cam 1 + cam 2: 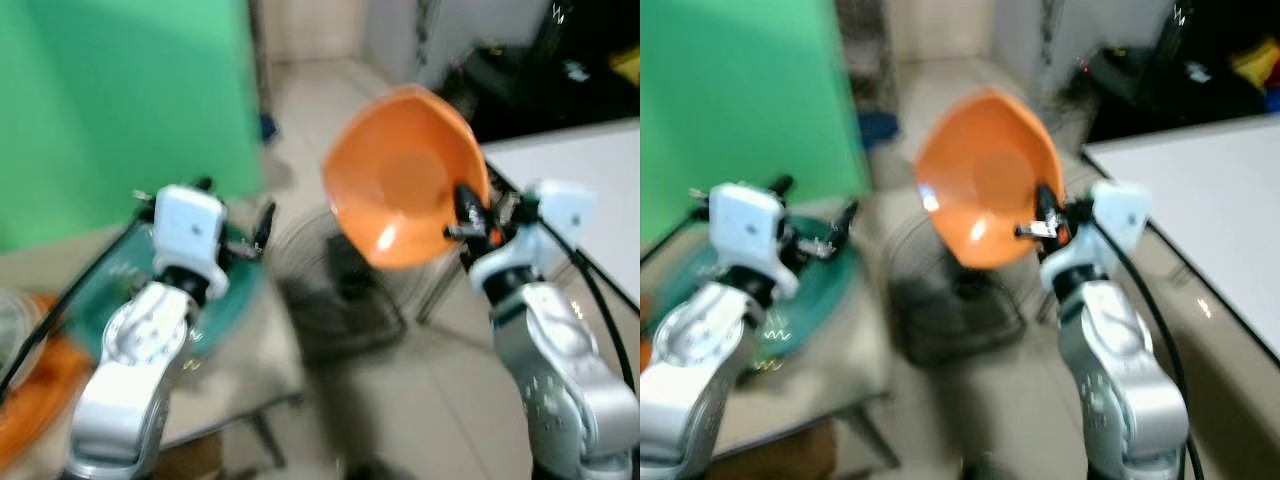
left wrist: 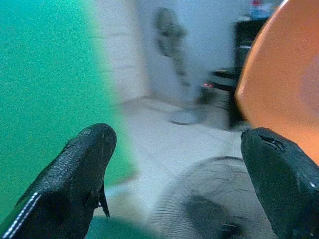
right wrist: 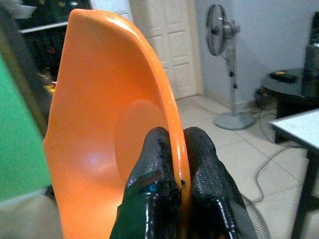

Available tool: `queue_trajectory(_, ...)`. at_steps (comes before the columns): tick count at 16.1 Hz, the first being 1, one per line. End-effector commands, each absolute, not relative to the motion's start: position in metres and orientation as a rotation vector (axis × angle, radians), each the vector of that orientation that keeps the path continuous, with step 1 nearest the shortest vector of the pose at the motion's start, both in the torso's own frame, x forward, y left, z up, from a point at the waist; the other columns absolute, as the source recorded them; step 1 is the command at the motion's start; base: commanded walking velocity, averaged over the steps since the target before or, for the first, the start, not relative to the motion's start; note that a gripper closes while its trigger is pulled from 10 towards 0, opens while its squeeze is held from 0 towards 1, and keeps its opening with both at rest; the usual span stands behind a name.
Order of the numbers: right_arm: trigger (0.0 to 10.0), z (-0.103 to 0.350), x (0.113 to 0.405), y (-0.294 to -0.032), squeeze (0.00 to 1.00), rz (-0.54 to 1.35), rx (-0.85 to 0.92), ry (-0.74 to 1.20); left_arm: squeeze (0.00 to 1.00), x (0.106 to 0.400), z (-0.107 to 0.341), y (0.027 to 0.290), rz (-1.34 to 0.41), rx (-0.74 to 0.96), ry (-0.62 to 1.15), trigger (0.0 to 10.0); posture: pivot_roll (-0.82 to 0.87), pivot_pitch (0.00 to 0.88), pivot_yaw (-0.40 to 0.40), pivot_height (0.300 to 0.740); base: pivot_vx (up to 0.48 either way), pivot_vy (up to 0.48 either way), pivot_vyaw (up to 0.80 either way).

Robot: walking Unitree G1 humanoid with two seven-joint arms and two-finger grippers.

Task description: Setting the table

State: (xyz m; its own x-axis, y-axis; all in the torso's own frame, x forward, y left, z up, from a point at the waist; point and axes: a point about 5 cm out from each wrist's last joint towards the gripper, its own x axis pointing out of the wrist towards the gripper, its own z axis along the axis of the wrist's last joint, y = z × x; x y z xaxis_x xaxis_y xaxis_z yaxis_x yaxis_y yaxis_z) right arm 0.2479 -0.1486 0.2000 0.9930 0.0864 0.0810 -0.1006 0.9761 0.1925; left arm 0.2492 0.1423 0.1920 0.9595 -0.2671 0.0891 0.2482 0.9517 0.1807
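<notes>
I have the right gripper (image 1: 462, 215) pinched on the rim of the orange bowl (image 1: 405, 175) — the right wrist view shows one finger (image 3: 154, 169) inside the rim and the other outside, clamped tight, bowl tipped up on edge with its hollow facing back toward me. It hangs in the air in front of the right hand, over the floor, above a floor fan (image 1: 340, 270) lying below it. The head views are blurred, so I judge I'm mid-carry: the bowl is picked up and on its way, not yet placed. The white table (image 1: 575, 165) sits off to the outer side of the right hand, near but not under the bowl. The left gripper (image 1: 235, 225) is held out over a green plate (image 1: 235, 290) on a low beige table (image 1: 250, 370); its fingers (image 2: 82, 169) stand wide apart with nothing between them. More orange dishes (image 1: 30, 390) lie at the near corner of that low table, behind and outside the left hand. Next move, as I read it — swing the right hand outward until the bowl is over the white top, level the bowl so its base faces down, lower until it rests flat, then let go. Main risk is the thin rim grip slipping while the bowl is tilted.
</notes>
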Motion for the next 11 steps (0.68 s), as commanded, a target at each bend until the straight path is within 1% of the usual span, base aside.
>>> queue_trajectory(1,10.0,0.208,0.245,-0.152,0.0,0.081,0.203,-0.116,0.0,0.249,0.194,0.142,-0.265,0.182,-0.121,10.0,0.09,0.0,0.014,0.74,0.0,-0.341,-0.8)
queue_trajectory(3,10.0,0.207,0.245,-0.151,0.0,0.084,0.205,-0.108,0.0,0.248,0.193,0.142,-0.267,0.182,-0.118,10.0,0.09,0.0,0.013,0.74,0.0,-0.309,-0.8)
queue_trajectory(9,10.0,0.2,0.243,-0.148,0.0,0.103,0.214,-0.069,0.0,0.249,0.189,0.143,-0.278,0.172,-0.092,10.0,0.09,0.0,0.018,0.74,0.0,0.0,-0.8)
queue_trajectory(11,10.0,0.195,0.241,-0.147,0.0,0.116,0.23,-0.042,0.0,0.249,0.185,0.143,-0.284,0.165,-0.075,10.0,0.09,0.0,0.021,0.74,0.0,0.0,0.0)
